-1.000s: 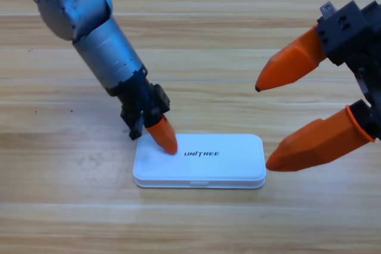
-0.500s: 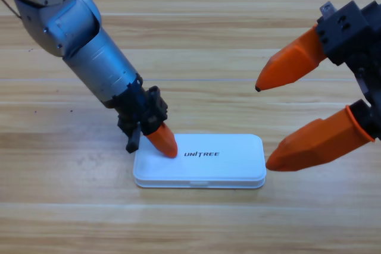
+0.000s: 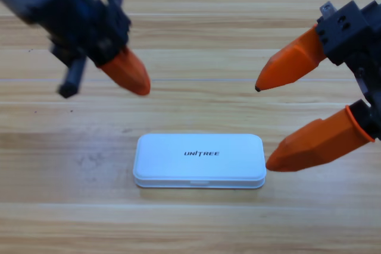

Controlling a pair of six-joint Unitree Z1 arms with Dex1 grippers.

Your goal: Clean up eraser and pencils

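Pencils and eraser are nowhere in sight on the wooden table (image 3: 196, 230); what shows is the white case (image 3: 199, 160), lying flat with its lid down and its long sides running left to right, in the lower middle of the high view. It is a rounded rectangle with dark "UNITREE" lettering near the middle of the lid and a thin seam along its near edge. Whether the sticks and the small block lie inside cannot be told from above.

The left gripper (image 3: 125, 71) hangs at the upper left, well apart from the case and clear of the lid. Only one orange jaw shows plainly, pointing down and to the right, so whether this pincer is wide or narrow cannot be told. Half a second ago that orange tip was pressed on the left end of the lid; it has since pulled up and back toward the upper left corner, and the grey arm that showed then is now mostly out of the picture. The case has not shifted.

The right gripper (image 3: 262, 126) waits at the right edge, its two orange jaws spread wide, the lower tip just beside the case's right end. It sits as before.
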